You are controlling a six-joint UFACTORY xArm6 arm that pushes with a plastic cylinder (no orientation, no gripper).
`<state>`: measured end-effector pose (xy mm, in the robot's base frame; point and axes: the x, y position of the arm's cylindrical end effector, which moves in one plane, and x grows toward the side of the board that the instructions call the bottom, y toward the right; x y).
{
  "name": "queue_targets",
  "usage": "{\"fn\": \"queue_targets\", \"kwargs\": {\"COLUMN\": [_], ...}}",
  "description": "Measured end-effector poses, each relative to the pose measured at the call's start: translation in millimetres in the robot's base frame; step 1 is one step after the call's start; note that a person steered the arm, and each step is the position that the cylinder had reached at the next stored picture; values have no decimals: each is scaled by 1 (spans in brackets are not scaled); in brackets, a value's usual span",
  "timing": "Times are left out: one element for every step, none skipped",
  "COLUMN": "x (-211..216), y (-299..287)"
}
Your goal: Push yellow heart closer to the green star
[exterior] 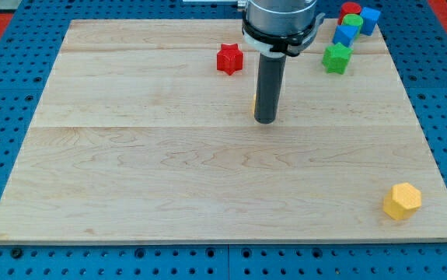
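Peeking out at our rod's left edge, a yellow sliver (255, 102) sits just above our tip (265, 121), its shape hidden. We carry no pincer. The green star (336, 58) lies apart toward the view's upper right, and a red star (229, 59) toward the upper left.

Pale wooden board (169, 179) on blue, seemingly perforated base (21, 23).

my tip (264, 120) (mid-board) near yellow heart

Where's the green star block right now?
The green star block sits near the wooden board's top right, just below the blue and green blocks clustered in that corner, and right of my tip.
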<state>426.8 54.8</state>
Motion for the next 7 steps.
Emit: {"fn": "queue_targets", "kwargs": {"x": [0, 0, 0, 0, 0, 0, 0], "y": [-12, -23, -35, -50, -75, -105, -137]}}
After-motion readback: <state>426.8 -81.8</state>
